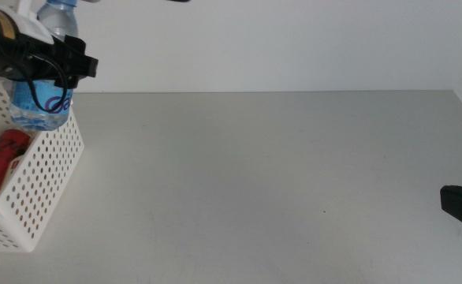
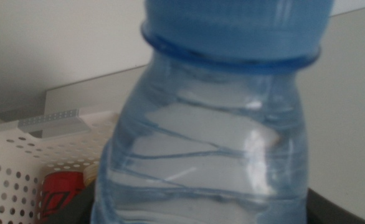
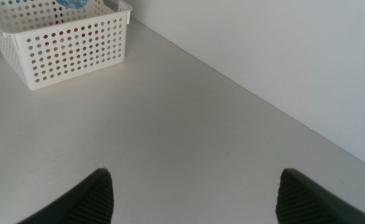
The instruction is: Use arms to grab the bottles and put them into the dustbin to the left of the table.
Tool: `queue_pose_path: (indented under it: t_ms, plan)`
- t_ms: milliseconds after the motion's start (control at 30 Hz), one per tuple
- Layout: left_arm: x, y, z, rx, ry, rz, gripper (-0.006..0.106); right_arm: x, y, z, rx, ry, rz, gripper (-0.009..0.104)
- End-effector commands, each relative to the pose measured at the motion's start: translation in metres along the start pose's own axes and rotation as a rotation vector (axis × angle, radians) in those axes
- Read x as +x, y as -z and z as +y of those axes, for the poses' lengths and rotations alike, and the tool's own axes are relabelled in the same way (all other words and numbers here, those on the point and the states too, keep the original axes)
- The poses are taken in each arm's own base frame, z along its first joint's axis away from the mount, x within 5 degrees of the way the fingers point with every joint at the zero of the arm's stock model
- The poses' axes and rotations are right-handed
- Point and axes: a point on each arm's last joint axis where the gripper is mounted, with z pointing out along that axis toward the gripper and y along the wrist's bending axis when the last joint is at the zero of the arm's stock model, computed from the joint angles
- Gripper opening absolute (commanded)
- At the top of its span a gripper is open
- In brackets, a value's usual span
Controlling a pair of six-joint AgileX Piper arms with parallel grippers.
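Left pincer (image 1: 61, 67) clamped on the clear plastic water bottle with blue cap and label (image 1: 46, 79), holding it upright over the white perforated plastic basket (image 1: 46, 185) at the tabletop's (image 1: 255, 181) left edge. A slim red can (image 1: 1, 162) lies inside the basket. Right pincer (image 3: 192, 196) spread wide, high over the tabletop's right edge, holding nothing.

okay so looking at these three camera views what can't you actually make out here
- Left gripper: its left wrist view is filled by the water bottle, hiding the jaws.
- Red can: partly behind the basket wall, cut by the middle view's edge; label unreadable.
- Yellow tea bottle: appears in no view.
- Right gripper: only open jaw tips show, at the table edge.
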Motion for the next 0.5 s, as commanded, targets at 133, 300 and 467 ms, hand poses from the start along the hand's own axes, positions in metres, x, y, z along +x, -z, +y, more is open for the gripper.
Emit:
queue_pose_path:
  t_ms: [133, 300, 467]
  plan:
    - [-0.029, 0.024, 0.038, 0.011, 0.026, -0.089, -0.002, -0.012, 0.003, -0.004, 0.034, 0.015, -0.08, 0.067]
    - [-0.027, 0.018, 0.074, -0.027, 0.059, 0.062, -0.002, -0.012, 0.003, -0.004, 0.034, 0.015, -0.08, 0.067]
    - [-0.02, -0.007, 0.099, 0.019, 0.122, 0.236, -0.002, -0.012, 0.003, -0.004, 0.034, 0.015, -0.08, 0.067]
